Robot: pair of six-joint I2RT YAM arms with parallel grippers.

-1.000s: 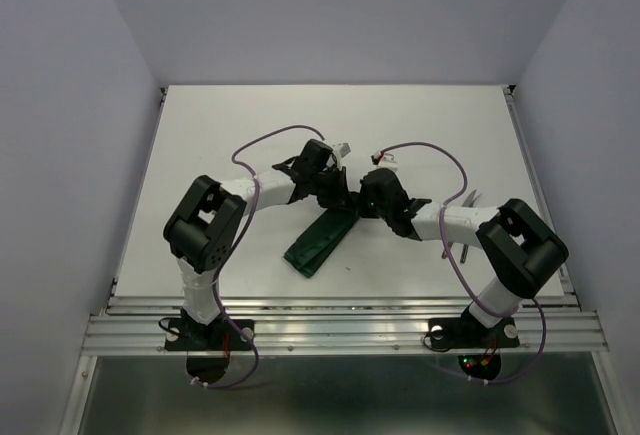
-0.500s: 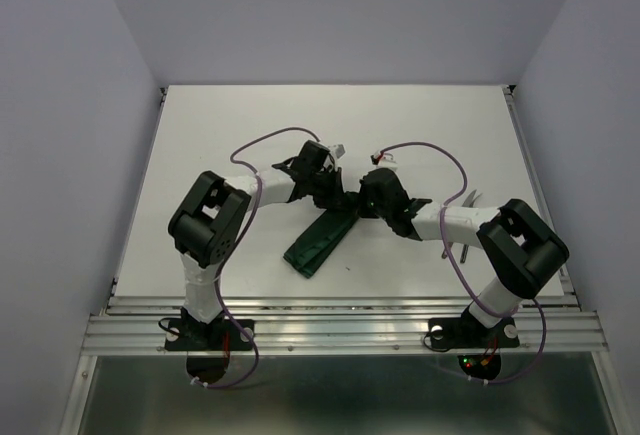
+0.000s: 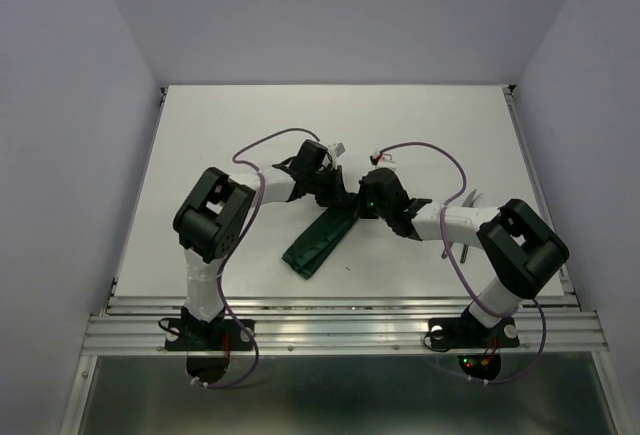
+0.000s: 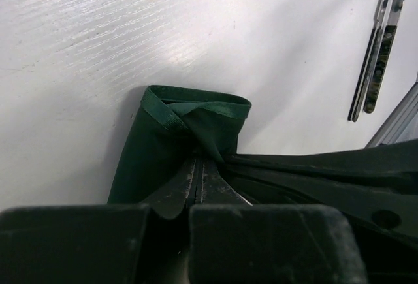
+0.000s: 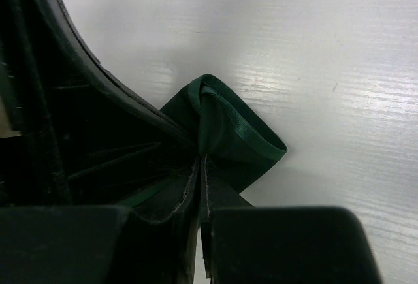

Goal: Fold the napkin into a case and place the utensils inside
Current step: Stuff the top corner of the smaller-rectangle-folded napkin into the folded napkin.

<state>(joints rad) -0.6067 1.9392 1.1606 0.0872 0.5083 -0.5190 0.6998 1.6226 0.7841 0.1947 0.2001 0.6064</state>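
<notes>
The dark green napkin (image 3: pixel 316 243) lies folded into a long narrow case slanting from the middle of the table toward the near left. Its far end is bunched and lifted between both grippers. My left gripper (image 4: pixel 198 164) is shut on one side of that open end (image 4: pixel 196 111), seen from above at the left gripper (image 3: pixel 336 198). Facing it, my right gripper (image 5: pixel 202 160) is shut on the other side of the napkin mouth (image 5: pixel 228 124), with the left gripper close by. The utensils (image 4: pixel 377 42) lie side by side further right, mostly hidden under the right arm in the top view.
The white table (image 3: pixel 230 125) ends at a metal rail (image 3: pixel 340 305) at the near side. Grey walls close in the left, right and back. Purple cables (image 3: pixel 262 140) loop over both arms.
The left arm's elbow has swung slightly right and forward. Both grippers stay pinched on the napkin's far end, which has barely shifted.
</notes>
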